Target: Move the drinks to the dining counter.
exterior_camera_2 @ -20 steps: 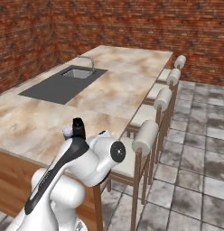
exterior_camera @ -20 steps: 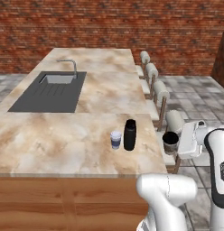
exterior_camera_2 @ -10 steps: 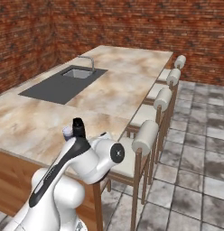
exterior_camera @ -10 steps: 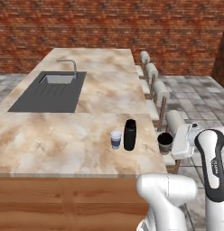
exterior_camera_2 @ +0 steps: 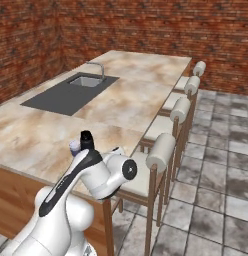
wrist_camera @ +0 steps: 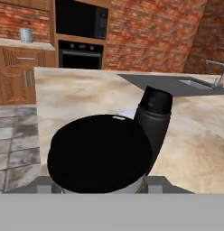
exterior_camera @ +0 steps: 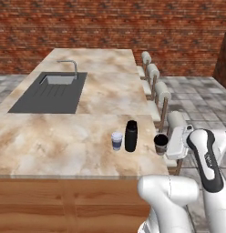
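Observation:
On the dining counter (exterior_camera: 64, 136) near its right front edge stand a tall black bottle (exterior_camera: 130, 135) and, just left of it, a small white cup with a dark-blue band (exterior_camera: 116, 140). My gripper (exterior_camera: 168, 144) is shut on the dark coffee cup (exterior_camera: 161, 143), which it holds at the counter's right edge, a short way right of the bottle. I cannot tell whether the cup touches the top. In the hand view the cup's black lid (wrist_camera: 100, 153) looms close, with the bottle (wrist_camera: 154, 117) right behind it. The bottle (exterior_camera_2: 86, 140) and white cup (exterior_camera_2: 75, 146) peek over my arm.
A dark inset sink (exterior_camera: 51, 93) with faucet (exterior_camera: 71, 68) lies in the counter's left half. Padded stools (exterior_camera: 162, 93) line the right side, over a tiled floor (exterior_camera_2: 216, 175). Beyond the counter, the hand view shows a wall oven and microwave (wrist_camera: 80, 20).
My gripper has carried the coffee cup leftward, from beside the counter's right edge to just over it, closer to the black bottle. The bottle and white cup have not moved.

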Controlling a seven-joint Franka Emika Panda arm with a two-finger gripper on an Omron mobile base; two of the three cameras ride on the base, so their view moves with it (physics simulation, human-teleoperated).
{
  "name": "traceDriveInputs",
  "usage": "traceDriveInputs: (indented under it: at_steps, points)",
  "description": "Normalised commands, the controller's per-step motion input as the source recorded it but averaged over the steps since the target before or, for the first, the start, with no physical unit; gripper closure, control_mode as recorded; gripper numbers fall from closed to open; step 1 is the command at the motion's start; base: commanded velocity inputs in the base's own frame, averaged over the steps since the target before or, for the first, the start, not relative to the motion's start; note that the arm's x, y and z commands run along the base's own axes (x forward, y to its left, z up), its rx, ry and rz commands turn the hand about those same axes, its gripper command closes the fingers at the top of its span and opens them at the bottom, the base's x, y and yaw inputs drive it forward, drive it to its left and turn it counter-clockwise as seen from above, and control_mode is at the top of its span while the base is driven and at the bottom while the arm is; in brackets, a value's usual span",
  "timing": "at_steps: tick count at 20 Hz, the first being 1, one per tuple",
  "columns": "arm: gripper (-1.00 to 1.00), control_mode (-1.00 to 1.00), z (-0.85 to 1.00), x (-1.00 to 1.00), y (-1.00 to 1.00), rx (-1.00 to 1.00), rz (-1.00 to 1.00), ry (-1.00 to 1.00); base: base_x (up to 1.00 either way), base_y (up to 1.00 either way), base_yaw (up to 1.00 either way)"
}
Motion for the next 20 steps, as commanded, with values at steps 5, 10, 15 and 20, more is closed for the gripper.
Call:
traceDriveInputs:
  at_steps: [5, 10, 15, 20]
  points:
    - [1.00, -1.00, -0.21, 0.14, -0.06, 0.02, 0.00, 0.00, 0.00, 0.00, 0.00]
    - [1.00, -1.00, -0.16, 0.16, -0.04, 0.06, 0.00, 0.00, 0.00, 0.00, 0.00]
    - [1.00, -1.00, -0.10, 0.15, 0.00, 0.08, 0.00, -0.01, 0.00, 0.00, 0.00]
    - [1.00, -1.00, -0.07, 0.24, 0.00, 0.06, 0.00, 0.00, 0.00, 0.00, 0.00]
